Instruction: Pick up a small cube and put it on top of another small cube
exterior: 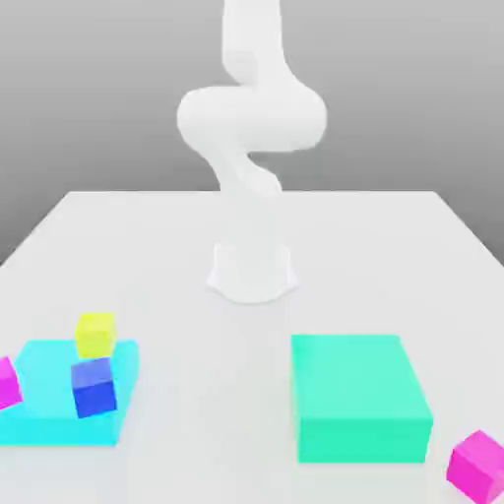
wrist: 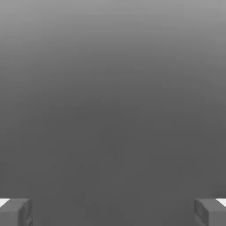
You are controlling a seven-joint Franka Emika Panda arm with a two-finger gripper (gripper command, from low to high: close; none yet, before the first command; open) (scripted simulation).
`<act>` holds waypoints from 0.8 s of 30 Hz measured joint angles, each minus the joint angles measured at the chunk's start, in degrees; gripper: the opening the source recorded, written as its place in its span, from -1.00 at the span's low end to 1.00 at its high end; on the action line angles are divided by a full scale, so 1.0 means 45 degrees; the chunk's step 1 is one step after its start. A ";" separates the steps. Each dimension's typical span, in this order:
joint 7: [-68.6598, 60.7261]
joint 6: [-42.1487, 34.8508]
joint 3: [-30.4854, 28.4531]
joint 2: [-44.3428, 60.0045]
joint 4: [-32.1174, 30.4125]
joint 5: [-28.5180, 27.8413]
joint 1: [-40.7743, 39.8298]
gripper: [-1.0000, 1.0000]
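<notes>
- Nearest in the exterior view, at its lower right corner: one small magenta cube (exterior: pixel 478 465), resting on the white table (exterior: pixel 394 236), just beside the near right corner of the teal-green block (exterior: pixel 359 396), not touching it.
- At the left edge, partly cut off: a second magenta cube (exterior: pixel 7 382), overlapping the flat cyan slab (exterior: pixel 44 413).
- On the slab, toward its right side: the deep-blue cube (exterior: pixel 94 386), upright, nothing stacked on it.
- Just behind the blue one, at the slab's far edge: a yellow-green cube (exterior: pixel 95 334).
- Farther back, at table centre: the white arm's round base (exterior: pixel 252 271), with the arm (exterior: pixel 251 118) curling up out of frame.
- In the hand view: gripper (wrist: pixel 113 212) spread wide, two grey fingertips (wrist: pixel 15 212) at opposite edges, nothing between them, plain grey backdrop ahead.
</notes>
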 joint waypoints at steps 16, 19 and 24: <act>-0.0547 0.2095 0.1682 0.7451 0.0248 -0.0027 0.1760 0.00; -0.0434 0.2485 0.1989 0.8850 0.0294 -0.0335 0.2276 0.00; -0.0129 0.3118 0.2182 1.1196 0.0376 -0.1017 0.3002 0.00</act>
